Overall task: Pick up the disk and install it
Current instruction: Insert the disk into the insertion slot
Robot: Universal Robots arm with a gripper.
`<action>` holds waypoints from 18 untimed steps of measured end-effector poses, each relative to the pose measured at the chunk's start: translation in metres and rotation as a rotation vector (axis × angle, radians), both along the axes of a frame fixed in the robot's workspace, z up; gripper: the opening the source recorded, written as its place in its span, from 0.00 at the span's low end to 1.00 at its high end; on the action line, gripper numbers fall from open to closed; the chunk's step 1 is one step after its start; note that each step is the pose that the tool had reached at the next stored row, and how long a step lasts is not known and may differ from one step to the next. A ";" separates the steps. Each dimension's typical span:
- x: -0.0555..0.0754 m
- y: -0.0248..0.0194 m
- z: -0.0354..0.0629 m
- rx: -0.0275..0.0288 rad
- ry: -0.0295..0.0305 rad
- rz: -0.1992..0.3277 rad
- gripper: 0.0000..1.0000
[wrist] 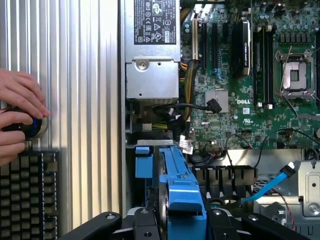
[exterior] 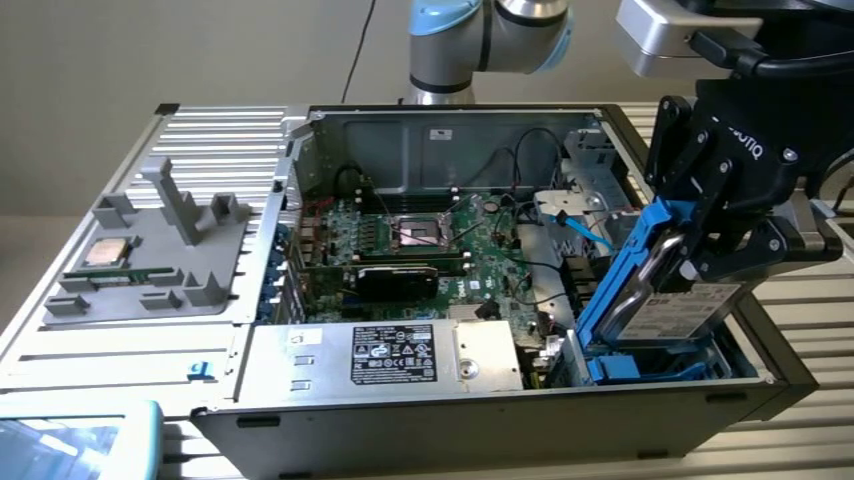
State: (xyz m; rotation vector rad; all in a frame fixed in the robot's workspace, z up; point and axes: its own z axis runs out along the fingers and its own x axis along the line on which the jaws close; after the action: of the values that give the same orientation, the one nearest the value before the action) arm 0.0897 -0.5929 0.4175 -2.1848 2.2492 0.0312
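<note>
Blue-framed disk (exterior: 671, 305), just one, tilted inside one open case (exterior: 467, 425); jaws pinching it.

Shiny silver metal disk (exterior: 678, 302), glossy blue plastic carrier (exterior: 630, 265), ribbed bare-metal table (wrist: 85, 75).

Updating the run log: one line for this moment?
gripper: shut on disk | disk: tilted, at blue bay in open case

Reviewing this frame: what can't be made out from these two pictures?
Exterior view: print on the disk label, too small.
Exterior view: the disk's lower end, hidden among blue bay parts; seating unclear.
Wrist view: round object, covered by a person's hand.
Wrist view: gripper fingertips, cut off by the picture edge.
</note>
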 end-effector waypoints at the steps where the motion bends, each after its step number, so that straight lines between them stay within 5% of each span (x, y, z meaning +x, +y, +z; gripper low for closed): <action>1: 0.000 0.0000 0.0000 0.0000 -0.0007 0.000 0.37; 18: -0.001 0.0003 0.0128 -0.0006 -0.0090 0.002 0.37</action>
State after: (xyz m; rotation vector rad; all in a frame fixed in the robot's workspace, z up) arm 0.0890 -0.5926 0.4303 -2.1832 2.2424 0.0207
